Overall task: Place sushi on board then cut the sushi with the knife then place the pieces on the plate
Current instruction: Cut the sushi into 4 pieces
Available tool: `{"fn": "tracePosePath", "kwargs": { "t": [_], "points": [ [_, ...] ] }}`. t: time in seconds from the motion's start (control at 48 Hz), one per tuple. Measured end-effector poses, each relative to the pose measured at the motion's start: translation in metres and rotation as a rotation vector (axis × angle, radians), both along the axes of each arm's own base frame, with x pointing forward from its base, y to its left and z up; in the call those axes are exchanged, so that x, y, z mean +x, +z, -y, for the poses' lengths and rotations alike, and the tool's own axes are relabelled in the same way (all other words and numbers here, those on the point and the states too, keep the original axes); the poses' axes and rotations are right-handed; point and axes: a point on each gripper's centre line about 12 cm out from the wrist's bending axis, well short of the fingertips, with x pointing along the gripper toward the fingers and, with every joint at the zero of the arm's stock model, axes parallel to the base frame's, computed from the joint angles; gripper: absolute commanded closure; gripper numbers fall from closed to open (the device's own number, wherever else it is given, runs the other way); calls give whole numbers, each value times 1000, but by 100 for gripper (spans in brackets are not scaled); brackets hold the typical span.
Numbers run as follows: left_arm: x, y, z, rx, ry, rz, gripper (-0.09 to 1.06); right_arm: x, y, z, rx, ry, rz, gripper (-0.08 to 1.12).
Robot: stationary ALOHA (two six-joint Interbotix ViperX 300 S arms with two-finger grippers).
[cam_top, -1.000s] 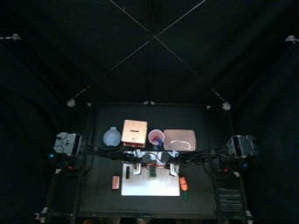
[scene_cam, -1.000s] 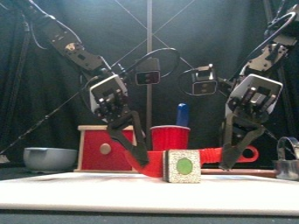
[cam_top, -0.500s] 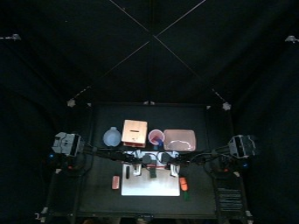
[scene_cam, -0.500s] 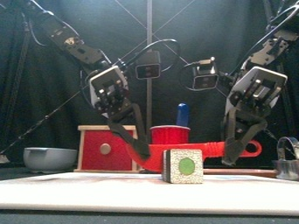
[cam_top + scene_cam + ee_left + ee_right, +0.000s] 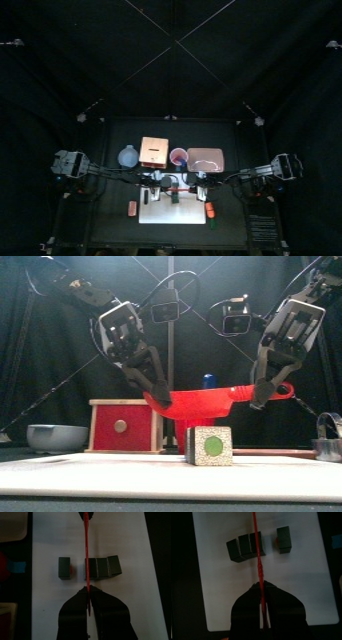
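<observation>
I see my left gripper (image 5: 160, 401) and right gripper (image 5: 262, 399) pinched shut on one thin, flat red knife (image 5: 214, 402), one at each end, up above the sushi (image 5: 209, 445). The sushi sits on the smooth white board (image 5: 120, 470). It is four dark green square blocks: three side by side (image 5: 244, 547) and one apart (image 5: 284, 538).

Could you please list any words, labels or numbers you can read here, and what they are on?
None can be read: the sushi, red knife, wooden box and white board show no lettering.
</observation>
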Motion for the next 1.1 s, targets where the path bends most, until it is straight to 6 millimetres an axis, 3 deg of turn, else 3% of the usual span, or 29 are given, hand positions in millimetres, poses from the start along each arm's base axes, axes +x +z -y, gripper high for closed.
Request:
{"fn": "tracePosePath", "kwargs": {
  "t": [1.104],
  "points": [
    [1, -15, 15, -59, 15, -41, 57, 3, -16, -12, 20, 15, -48, 67]
  ]
}}
